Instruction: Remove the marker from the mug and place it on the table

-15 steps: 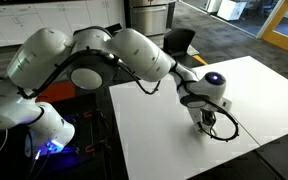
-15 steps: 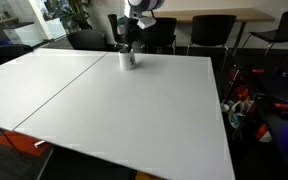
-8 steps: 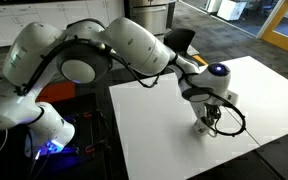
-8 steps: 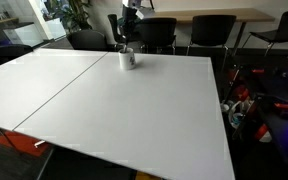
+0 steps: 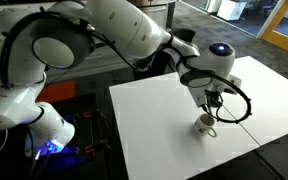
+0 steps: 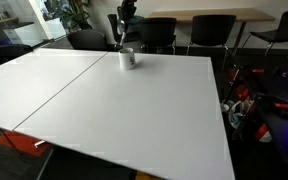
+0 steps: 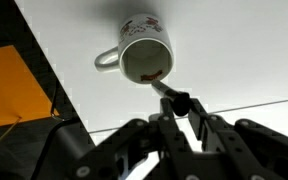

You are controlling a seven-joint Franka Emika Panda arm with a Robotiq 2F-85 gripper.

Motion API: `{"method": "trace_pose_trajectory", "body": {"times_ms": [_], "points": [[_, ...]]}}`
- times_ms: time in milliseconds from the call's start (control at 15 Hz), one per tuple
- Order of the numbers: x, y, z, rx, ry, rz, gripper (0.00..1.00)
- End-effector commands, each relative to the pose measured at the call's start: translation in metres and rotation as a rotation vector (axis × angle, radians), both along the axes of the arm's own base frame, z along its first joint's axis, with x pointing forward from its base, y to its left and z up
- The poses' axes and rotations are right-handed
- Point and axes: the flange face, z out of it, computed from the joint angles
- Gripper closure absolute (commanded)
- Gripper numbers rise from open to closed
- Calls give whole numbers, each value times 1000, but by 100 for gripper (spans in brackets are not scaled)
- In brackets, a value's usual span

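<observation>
A white desk [image 7: 234, 45] is seen from the wrist camera, with a small greyish-white mug [image 7: 144, 55] standing upright on it, its loop handle [image 7: 105, 59] turned to one side and its inside light. Just above the mug's rim, the robot's hand [image 7: 185, 108] is closed, and a thin dark marker [image 7: 162, 89] is pinched between its two fingers. The marker slants from the fingers down towards the rim. Its lower end is seen at or just over the rim; whether it is fully clear of the mug cannot be told.

In an exterior view, the hand [image 5: 213, 103] is shown directly above the mug [image 5: 204, 125], near one edge of the desk. In the other camera, the mug [image 6: 128, 59] is seen small at the far edge of the desk, with dark chairs [image 6: 209, 32] behind it; the marker can just be made out there.

The task is judged to be about half done: the marker is grasped and largely drawn out. The marker is not yet carried aside, laid on the bare desk beside the mug, or released.
</observation>
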Motion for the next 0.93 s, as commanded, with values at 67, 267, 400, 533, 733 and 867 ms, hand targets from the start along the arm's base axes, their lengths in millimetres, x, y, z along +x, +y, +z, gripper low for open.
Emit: {"method": "trace_pose_trajectory", "body": {"times_ms": [67, 267, 400, 533, 733, 867], "points": [[-27, 25, 32, 18, -3, 51, 94], [-36, 47, 35, 22, 3, 111, 94], [-44, 64, 35, 26, 13, 166, 94], [-52, 80, 32, 21, 26, 224, 94], [-61, 102, 27, 8, 48, 291, 94], [-66, 119, 22, -3, 64, 334, 94]]}}
